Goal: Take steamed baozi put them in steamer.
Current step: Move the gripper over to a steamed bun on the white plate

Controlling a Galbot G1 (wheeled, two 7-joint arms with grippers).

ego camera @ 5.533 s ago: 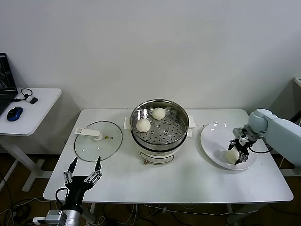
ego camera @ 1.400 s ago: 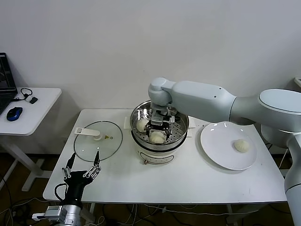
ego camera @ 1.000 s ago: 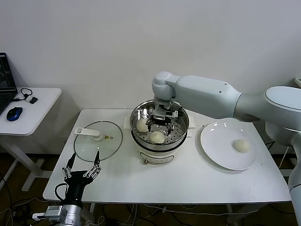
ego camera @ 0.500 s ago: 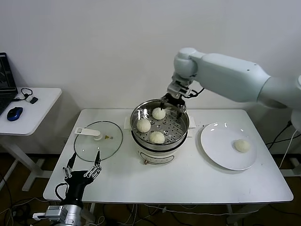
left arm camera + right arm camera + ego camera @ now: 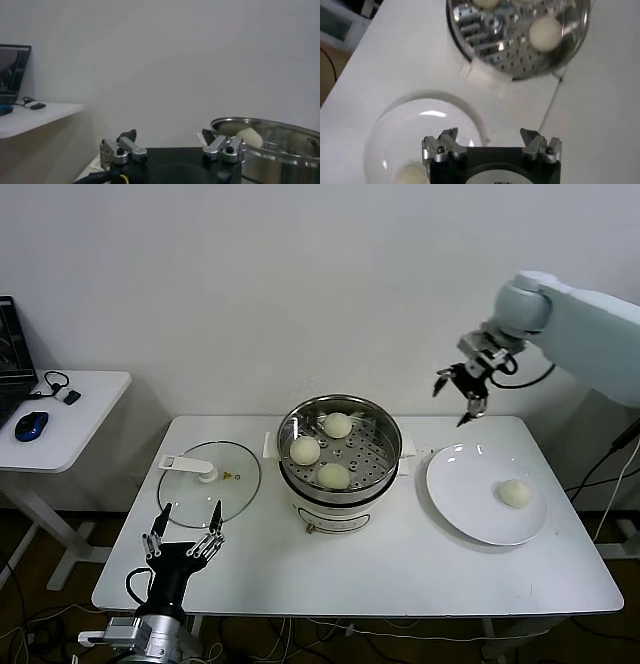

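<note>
The shiny steel steamer [image 5: 386,431] stands on its white cooker base at the table's middle and holds three cream-white baozi [image 5: 333,475]. A fourth baozi [image 5: 515,493] lies on the white plate [image 5: 463,501] to the right; it also shows in the right wrist view [image 5: 409,174]. My right gripper [image 5: 458,395] is open and empty, high in the air between steamer and plate. My left gripper [image 5: 183,534] is open and empty, raised above the table's front left edge. The steamer also shows in the right wrist view [image 5: 485,52] and the left wrist view [image 5: 280,150].
A flat glass lid [image 5: 238,487] with a white handle lies left of the steamer. A side table [image 5: 85,409] at far left holds a blue mouse and a laptop. The wall is close behind the table.
My right gripper let a third baozi go in the steamer, rose out of it and swung right and up toward the plate. The left gripper shifted slightly.
</note>
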